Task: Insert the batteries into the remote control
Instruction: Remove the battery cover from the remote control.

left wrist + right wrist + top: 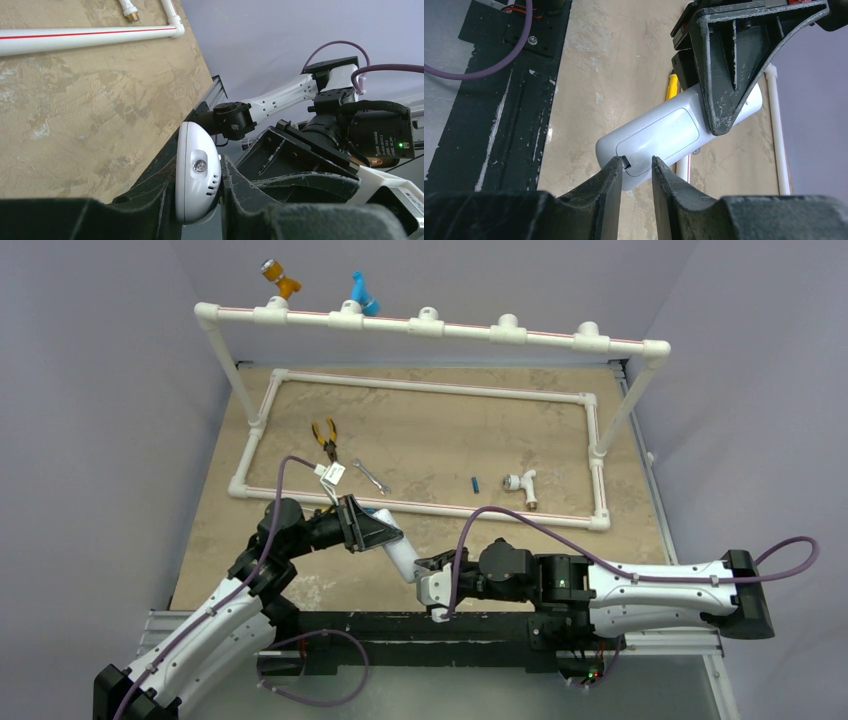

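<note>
Evidently light, stiff and slippery, the remote (659, 135) is pinched by the left gripper (197, 190); the right gripper (634, 167), jaws slightly parted, brackets its cover latch (625, 162), the likely hold.

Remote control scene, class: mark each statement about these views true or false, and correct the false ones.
1. The left end effector grips the remote control. True.
2. The remote's battery cover has been taken off. False: the battery cover is in place.
3. A blue battery lies inside the white pipe frame. True.
4. The right end effector carries a battery. False: its tips are at the remote's end, by the cover latch.
</note>
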